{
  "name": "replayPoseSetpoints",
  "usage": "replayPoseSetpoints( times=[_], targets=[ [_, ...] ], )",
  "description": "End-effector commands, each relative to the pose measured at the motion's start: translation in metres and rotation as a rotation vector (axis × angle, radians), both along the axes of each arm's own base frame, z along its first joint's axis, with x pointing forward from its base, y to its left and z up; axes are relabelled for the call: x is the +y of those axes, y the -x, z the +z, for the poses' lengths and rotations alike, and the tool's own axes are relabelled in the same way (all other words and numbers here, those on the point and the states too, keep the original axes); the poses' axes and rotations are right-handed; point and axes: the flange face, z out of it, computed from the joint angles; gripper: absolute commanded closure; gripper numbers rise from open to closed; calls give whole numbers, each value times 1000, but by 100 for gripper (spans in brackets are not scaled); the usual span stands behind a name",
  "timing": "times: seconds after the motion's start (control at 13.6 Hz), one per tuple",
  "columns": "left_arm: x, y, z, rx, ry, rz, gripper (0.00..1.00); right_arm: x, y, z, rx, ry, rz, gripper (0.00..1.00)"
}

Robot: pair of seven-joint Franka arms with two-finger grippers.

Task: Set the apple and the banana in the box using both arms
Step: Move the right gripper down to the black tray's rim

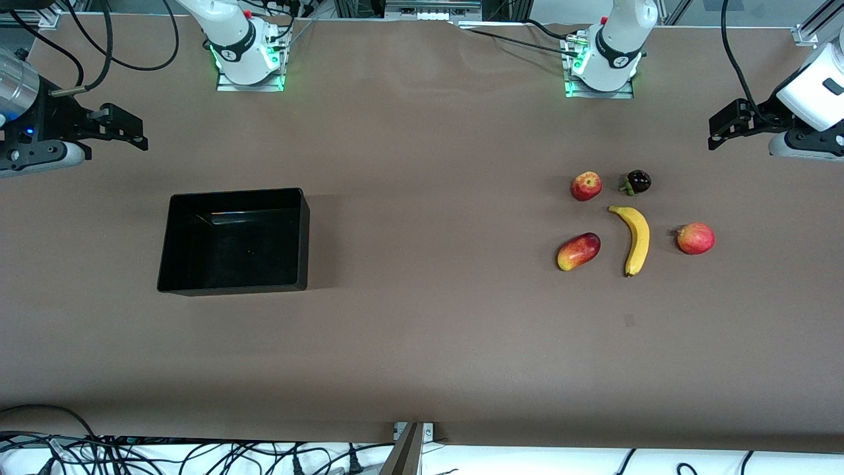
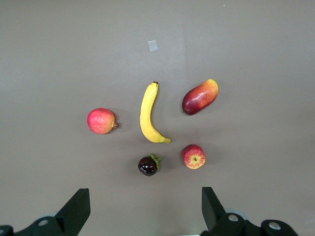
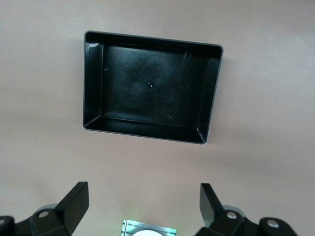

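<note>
Start: left gripper (image 1: pixel 715 135), upper right, and right gripper (image 1: pixel 135 128), upper left, hover empty, fingers spread; descend squarely over the apple (image 1: pixel 586 186), centre-right, clear of the banana (image 1: pixel 633 238).

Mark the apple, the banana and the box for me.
apple (image 1: pixel 586 185): front view, middle of its red skin.
banana (image 1: pixel 637 239): front view, middle of its curve.
box (image 1: pixel 232 198): front view, rim nearest the robots.

Both arms are cut off by the edges of the front view, so only part of the left arm (image 1: pixel 814 92) and of the right arm (image 1: pixel 20 99) is seen. In each wrist view the gripper's own fingers (image 2: pixel 76 209) (image 3: pixel 74 204) are cropped at the frame edge. The dark round fruit (image 1: pixel 638 181) is too small to be identified.
</note>
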Motion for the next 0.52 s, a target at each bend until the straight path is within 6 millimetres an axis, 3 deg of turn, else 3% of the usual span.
replayPoseSetpoints(
  times=[0.0,0.29,0.44],
  targets=[
    [-1,-2,7,6,-23,-3,0,-9,-8,-16,23,8,-4,0],
    [-2,-2,6,8,-22,-5,0,-18,-19,-27,0,37,-14,0],
    [-2,-2,7,8,-22,-5,0,-23,-43,-77,14,76,-13,0]
  ],
)
